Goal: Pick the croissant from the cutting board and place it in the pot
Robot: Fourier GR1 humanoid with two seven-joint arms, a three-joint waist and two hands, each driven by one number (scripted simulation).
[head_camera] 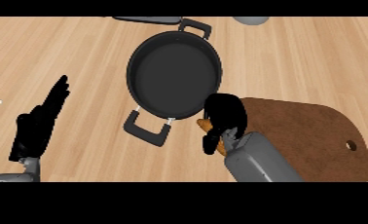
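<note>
The golden-brown croissant (pixel 207 126) shows only as a small piece in my right hand, just off the left end of the dark wooden cutting board (pixel 309 130). My right hand (pixel 224 113) is curled over it and hides most of it, right beside the pot's near rim. The black pot (pixel 174 74) stands in the middle of the counter with nothing inside, one handle toward me and one at the far side. My left hand (pixel 39 121) rests open at the left edge, fingers pointing up and away, far from the pot.
A dark flat object (pixel 147 19) and a grey round object (pixel 251 20) are cut off at the far edge of the wooden counter (pixel 302 57). The cutting board has a hanging hole (pixel 351 145) at its right end.
</note>
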